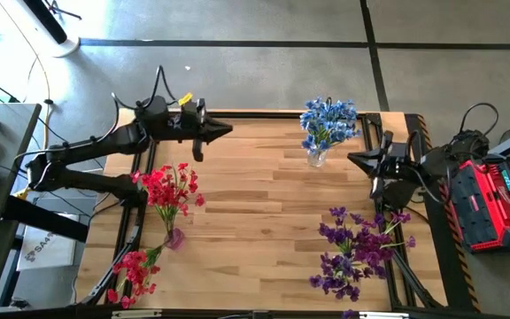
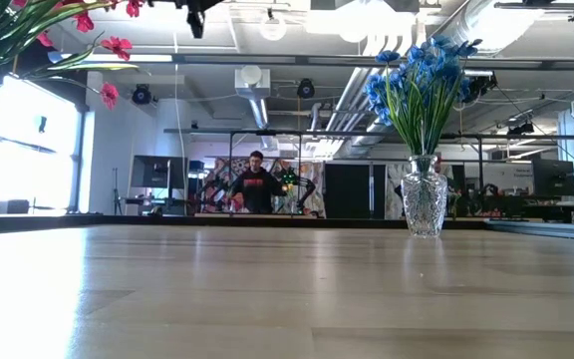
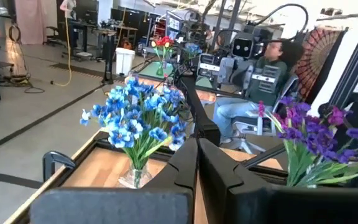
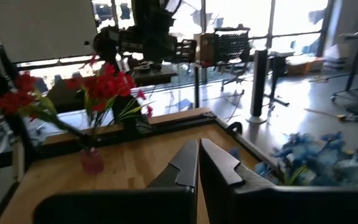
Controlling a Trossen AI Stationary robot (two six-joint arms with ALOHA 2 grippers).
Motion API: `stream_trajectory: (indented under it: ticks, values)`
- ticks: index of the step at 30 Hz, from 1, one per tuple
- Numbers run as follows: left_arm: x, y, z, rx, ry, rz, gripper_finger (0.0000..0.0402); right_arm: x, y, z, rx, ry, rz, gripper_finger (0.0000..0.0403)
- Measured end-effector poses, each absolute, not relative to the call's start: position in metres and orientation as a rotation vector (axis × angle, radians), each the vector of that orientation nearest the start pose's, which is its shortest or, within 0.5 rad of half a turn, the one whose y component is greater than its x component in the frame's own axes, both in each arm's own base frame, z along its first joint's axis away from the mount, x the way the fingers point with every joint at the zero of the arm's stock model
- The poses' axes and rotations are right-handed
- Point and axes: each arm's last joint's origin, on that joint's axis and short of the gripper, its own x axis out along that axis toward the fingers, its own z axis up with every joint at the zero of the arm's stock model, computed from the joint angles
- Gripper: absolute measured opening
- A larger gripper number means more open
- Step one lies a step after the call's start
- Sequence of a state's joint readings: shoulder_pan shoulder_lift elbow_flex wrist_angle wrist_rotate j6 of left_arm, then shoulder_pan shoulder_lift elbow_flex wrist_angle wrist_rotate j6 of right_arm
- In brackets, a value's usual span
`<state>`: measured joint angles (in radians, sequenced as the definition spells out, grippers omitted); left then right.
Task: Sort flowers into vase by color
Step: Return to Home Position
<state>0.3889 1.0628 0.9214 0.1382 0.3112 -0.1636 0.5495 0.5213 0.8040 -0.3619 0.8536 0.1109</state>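
Sorting looked done: red flowers (image 1: 168, 188), blue flowers (image 1: 328, 122), purple flowers (image 1: 357, 248) in sep. vases (image 2: 425, 194); left gripper (image 1: 224, 131) & right gripper (image 1: 357, 159) closed, empty

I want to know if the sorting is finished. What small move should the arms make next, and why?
Probably just draw both arms back to rest. The blue flowers, red flowers and purple flowers are each bunched by colour. The left gripper and right gripper are shut, hold nothing, and are raised near the table's sides.
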Motion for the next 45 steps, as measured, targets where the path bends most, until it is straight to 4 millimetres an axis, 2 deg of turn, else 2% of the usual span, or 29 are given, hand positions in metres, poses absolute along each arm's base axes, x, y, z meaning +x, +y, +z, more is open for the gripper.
stream_trajectory:
  ticks: [6,9,15,20,26,29,33,41,45]
  values:
    - [0.209,0.07,0.34,-0.139,-0.039,0.05,0.0,0.092,0.033,0.349,0.069,0.089,-0.22,0.0]
    - [0.207,0.065,0.325,-0.102,-0.013,0.035,0.0,0.093,0.034,0.348,0.055,0.101,-0.223,0.0]
    - [0.205,0.062,0.289,-0.135,0.023,0.059,0.0,0.093,0.033,0.342,0.04,0.148,-0.23,0.0]
    - [0.202,0.061,0.274,-0.17,-0.058,0.066,0.0,0.1,0.039,0.345,0.079,0.125,-0.191,0.0]
    - [0.201,0.06,0.26,-0.206,0.025,0.076,0.0,0.113,0.047,0.343,0.028,0.146,-0.163,0.0]
    - [0.201,0.059,0.256,-0.244,0.05,0.074,0.0,0.113,0.046,0.338,0.039,0.181,-0.202,0.0]
    - [0.202,0.055,0.258,-0.187,0.029,0.055,0.0,0.106,0.041,0.335,0.054,0.208,-0.252,0.0]
    - [0.203,0.054,0.263,-0.213,-0.02,0.048,0.0,0.081,0.026,0.343,0.086,0.121,-0.24,0.0]
    - [0.203,0.051,0.264,-0.218,-0.025,0.014,0.0,0.072,0.02,0.339,0.084,0.151,-0.237,0.0]
